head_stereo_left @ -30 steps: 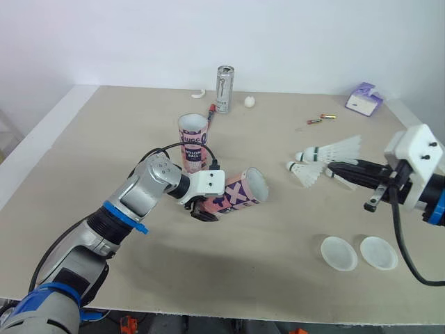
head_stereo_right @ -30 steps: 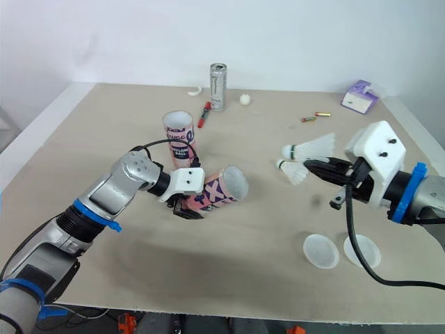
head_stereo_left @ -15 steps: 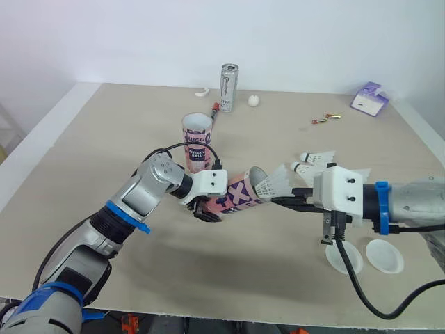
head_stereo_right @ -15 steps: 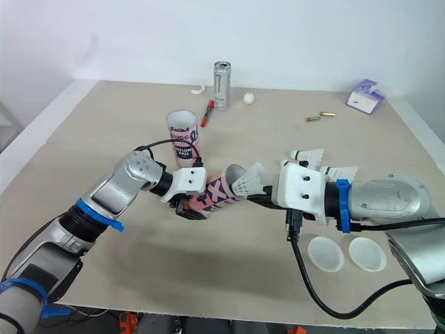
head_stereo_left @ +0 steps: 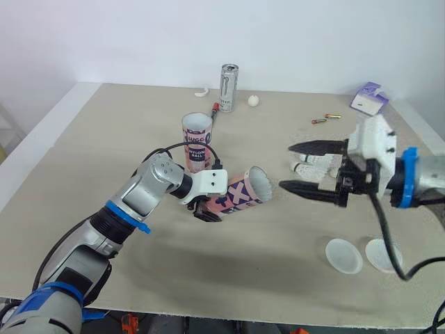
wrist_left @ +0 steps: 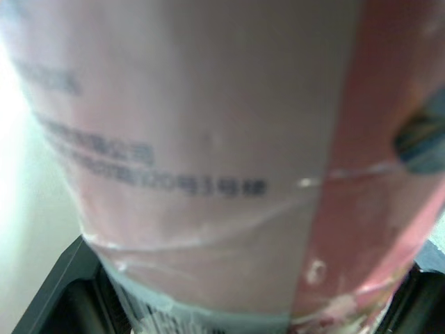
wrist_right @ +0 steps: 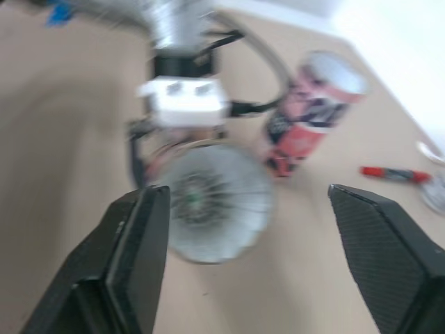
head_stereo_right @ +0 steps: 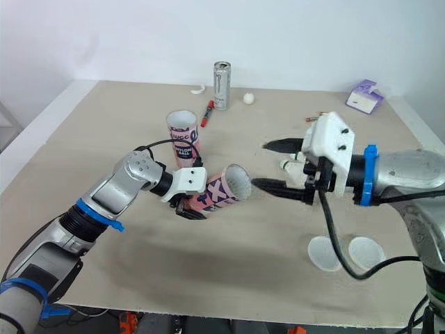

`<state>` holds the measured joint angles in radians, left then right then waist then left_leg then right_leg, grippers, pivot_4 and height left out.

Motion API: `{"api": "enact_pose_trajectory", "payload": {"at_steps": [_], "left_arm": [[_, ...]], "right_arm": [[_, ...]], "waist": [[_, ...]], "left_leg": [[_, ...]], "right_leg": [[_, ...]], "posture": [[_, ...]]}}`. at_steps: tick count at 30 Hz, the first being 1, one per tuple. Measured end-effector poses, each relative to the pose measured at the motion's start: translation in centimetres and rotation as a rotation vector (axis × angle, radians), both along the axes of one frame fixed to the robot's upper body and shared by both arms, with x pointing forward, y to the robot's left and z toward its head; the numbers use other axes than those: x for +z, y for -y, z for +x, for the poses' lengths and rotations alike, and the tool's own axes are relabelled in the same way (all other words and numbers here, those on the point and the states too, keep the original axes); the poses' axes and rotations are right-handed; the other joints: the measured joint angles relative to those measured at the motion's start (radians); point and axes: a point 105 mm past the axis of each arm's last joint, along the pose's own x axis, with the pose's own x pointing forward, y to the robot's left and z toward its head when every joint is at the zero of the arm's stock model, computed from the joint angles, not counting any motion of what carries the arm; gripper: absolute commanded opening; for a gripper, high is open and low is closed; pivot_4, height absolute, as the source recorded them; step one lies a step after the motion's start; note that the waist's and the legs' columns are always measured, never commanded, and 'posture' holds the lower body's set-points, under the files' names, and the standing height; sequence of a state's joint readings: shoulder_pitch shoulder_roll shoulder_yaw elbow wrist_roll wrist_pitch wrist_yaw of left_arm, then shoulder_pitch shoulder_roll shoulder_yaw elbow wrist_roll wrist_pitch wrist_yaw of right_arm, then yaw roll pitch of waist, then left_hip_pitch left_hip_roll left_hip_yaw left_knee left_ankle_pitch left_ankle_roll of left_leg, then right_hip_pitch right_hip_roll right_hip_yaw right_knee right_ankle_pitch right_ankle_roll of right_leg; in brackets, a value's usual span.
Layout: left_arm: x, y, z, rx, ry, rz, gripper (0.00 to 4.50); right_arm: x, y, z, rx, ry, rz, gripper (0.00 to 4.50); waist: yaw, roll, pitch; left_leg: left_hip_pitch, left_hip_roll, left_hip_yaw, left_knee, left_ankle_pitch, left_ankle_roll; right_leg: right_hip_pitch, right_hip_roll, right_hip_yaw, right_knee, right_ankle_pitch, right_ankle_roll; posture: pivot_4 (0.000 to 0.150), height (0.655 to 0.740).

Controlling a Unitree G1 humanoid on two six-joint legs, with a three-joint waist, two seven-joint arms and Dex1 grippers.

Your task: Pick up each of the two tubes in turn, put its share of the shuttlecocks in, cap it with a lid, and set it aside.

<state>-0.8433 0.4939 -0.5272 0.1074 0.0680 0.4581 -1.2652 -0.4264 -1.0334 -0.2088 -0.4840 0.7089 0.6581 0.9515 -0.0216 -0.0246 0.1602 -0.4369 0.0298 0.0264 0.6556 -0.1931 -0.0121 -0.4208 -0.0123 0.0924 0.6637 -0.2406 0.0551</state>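
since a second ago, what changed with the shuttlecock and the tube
The right gripper carried its shuttlecock across into the tube, let go, and has drawn back, open. The left gripper kept the tube tilted; the upright tube and lids stayed put.

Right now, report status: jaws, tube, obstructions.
Left gripper, jaws shut on tilted tube. Right gripper, jaws open, empty, facing tube mouth. Shuttlecock inside tube. Nothing between.
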Motion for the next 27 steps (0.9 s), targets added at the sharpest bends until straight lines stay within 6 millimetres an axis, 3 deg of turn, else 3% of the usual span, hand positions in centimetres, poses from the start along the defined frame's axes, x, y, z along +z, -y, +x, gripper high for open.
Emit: {"api": "enact_pose_trajectory", "payload": {"at_steps": [2, 3, 5, 8, 10, 27], "left_arm": [[0.0, 0.0, 0.0, -0.001, 0.001, -0.001, 3.68], [0.0, 0.0, 0.0, -0.003, 0.0, 0.0, 3.68], [0.0, 0.0, 0.0, -0.003, 0.001, 0.0, 3.68], [0.0, 0.0, 0.0, -0.003, 0.002, 0.0, 3.68], [0.0, 0.1, 0.0, -0.003, 0.003, -0.001, 3.68], [0.0, 0.0, 0.0, 0.001, 0.004, -0.004, 3.68]], "right_arm": [[-0.2, 0.5, 0.5, -0.027, -0.023, 0.011, 3.2], [-0.6, 0.7, 0.9, -0.044, -0.041, 0.006, 2.61], [-1.2, 0.4, 1.2, -0.04, -0.063, -0.019, 2.09], [-2.0, -0.8, 1.4, 0.004, -0.092, -0.048, 0.7], [-2.7, -2.0, 1.4, 0.056, -0.117, -0.083, 0.16], [-6.0, -7.4, 2.9, 0.228, -0.162, -0.361, 0.16]], "waist": [[0.0, 0.0, 0.0], [0.0, 0.0, 0.0], [0.0, 0.0, 0.0], [0.0, 0.001, 0.0], [0.001, 0.0, 0.0], [0.0, 0.001, 0.0]], "left_leg": [[0.0, 0.0, 0.0, 0.0, 0.0, 0.0], [0.0, 0.0, 0.0, 0.0, 0.0, 0.0], [0.0, 0.0, 0.001, 0.0, 0.0, 0.0], [0.0, 0.0, 0.001, 0.0, 0.0, 0.0], [0.0, 0.0, 0.0, 0.0, 0.0, 0.0], [-0.001, 0.0, 0.001, 0.0, 0.0, 0.0]], "right_leg": [[0.0, 0.0, 0.0, 0.0, 0.0, 0.0], [0.0, 0.0, 0.0, 0.0, 0.0, 0.0], [0.0, 0.0, 0.0, 0.0, 0.0, 0.0], [-0.001, 0.0, 0.001, 0.0, 0.0, 0.0], [-0.001, 0.0, 0.0, 0.0, 0.0, 0.0], [-0.002, 0.0, 0.001, 0.001, 0.0, 0.001]], "posture": [[0.15, 0.74], [0.15, 0.74], [0.15, 0.74], [0.15, 0.74], [0.15, 0.74], [0.15, 0.74]]}}
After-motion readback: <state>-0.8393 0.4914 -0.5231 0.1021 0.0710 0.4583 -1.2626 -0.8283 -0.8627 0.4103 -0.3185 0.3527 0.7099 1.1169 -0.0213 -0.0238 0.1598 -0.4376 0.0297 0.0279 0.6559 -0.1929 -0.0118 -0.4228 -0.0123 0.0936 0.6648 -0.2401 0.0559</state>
